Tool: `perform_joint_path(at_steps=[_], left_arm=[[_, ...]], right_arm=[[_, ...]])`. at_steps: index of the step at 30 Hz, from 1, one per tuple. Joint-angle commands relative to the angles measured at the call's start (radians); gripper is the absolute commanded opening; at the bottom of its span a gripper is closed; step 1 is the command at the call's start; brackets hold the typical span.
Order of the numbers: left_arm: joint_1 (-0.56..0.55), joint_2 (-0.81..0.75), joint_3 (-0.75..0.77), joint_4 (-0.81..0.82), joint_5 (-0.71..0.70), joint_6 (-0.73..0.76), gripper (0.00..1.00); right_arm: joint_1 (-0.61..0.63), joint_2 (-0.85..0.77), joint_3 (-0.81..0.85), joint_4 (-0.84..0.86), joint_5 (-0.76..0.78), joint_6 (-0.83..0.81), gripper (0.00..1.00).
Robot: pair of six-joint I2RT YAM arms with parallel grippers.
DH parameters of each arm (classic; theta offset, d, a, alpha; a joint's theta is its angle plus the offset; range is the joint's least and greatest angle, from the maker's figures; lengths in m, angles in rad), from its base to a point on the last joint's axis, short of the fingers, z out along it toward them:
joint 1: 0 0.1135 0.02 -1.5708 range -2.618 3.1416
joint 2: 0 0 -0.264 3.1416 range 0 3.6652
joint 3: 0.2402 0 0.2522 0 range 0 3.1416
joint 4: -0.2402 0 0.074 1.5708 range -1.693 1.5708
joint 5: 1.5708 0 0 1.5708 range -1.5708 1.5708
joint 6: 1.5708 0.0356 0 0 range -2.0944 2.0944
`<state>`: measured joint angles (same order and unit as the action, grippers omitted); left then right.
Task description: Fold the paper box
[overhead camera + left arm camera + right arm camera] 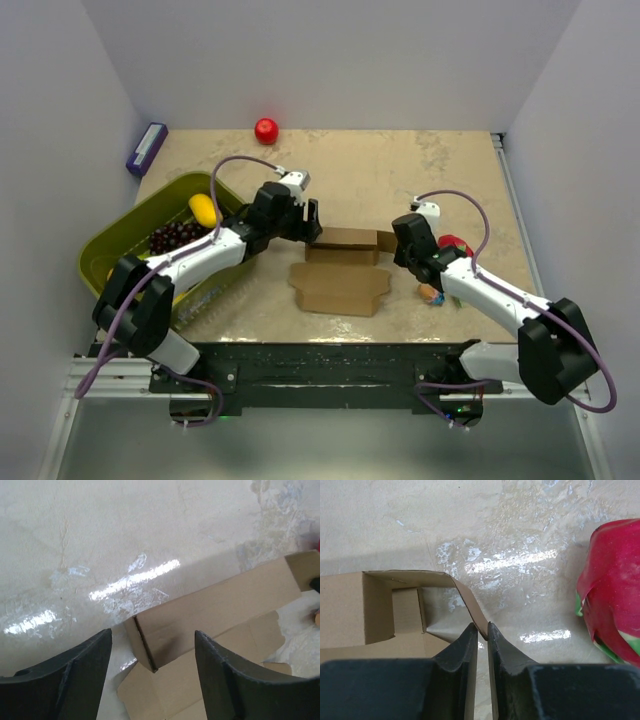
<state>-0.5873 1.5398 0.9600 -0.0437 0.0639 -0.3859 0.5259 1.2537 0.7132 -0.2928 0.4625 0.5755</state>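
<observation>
The paper box [340,270] is a brown cardboard sheet lying mid-table, its far wall folded upright. My left gripper [313,222] is open at the box's left end; in the left wrist view the box's raised wall and left corner [150,647] lie between the fingers [222,672], untouched. My right gripper [397,243] is at the box's right end, shut on the tip of the curved side flap [470,602]. The box's open end [380,610] shows at left in the right wrist view.
An olive-green basket [120,240] with grapes [175,237] and a yellow fruit [204,209] stands at left. A red ball [266,130] is at the back, a purple item [146,148] back left. A red and green object [615,590] and small orange item [430,293] lie by my right arm.
</observation>
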Motion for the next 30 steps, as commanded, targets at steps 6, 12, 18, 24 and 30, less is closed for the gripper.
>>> perform_joint_path(at_steps=[6, 12, 18, 24, 30], left_arm=[[-0.162, -0.112, 0.142, -0.064, -0.321, 0.145, 0.77], [-0.376, -0.182, -0.059, 0.11, -0.259, 0.095, 0.63], [-0.491, -0.029, -0.159, 0.3, -0.104, 0.009, 0.51], [-0.536, 0.114, -0.185, 0.412, -0.116, 0.034, 0.46], [-0.539, 0.223, -0.211, 0.43, -0.173, 0.068, 0.4]], right_arm=[[-0.003, -0.014, 0.006, 0.04, -0.027, -0.045, 0.09], [-0.001, -0.027, -0.014, 0.047, -0.031, -0.045, 0.08], [-0.003, -0.004, -0.012, 0.049, -0.03, -0.046, 0.06], [-0.001, -0.01, -0.008, 0.043, -0.031, -0.046, 0.04], [-0.003, -0.028, 0.025, 0.0, 0.008, -0.051, 0.0]])
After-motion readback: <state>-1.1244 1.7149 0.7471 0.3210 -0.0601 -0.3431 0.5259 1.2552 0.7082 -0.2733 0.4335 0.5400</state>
